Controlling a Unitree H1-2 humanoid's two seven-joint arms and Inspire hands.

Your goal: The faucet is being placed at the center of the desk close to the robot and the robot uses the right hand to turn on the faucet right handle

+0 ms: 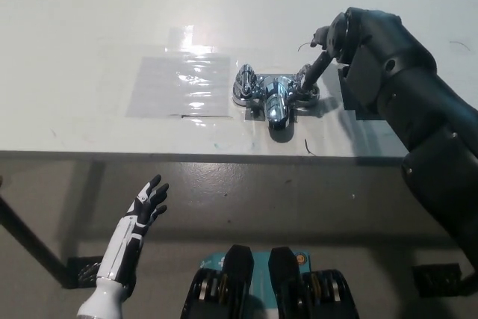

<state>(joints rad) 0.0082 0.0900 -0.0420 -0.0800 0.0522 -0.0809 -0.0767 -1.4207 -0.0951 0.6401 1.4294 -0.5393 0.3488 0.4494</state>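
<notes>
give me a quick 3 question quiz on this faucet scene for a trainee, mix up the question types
1. True or false: the white left hand is touching the faucet.
2. Which part of the faucet does the black right hand reach down to? A the spout; B the right handle; C the left handle.
3. Fill in: in the picture, the shiny clear patch on the desk lies to the faucet's ____.
Key: 1 false, it hangs open below the desk edge; 2 B; 3 left.
</notes>
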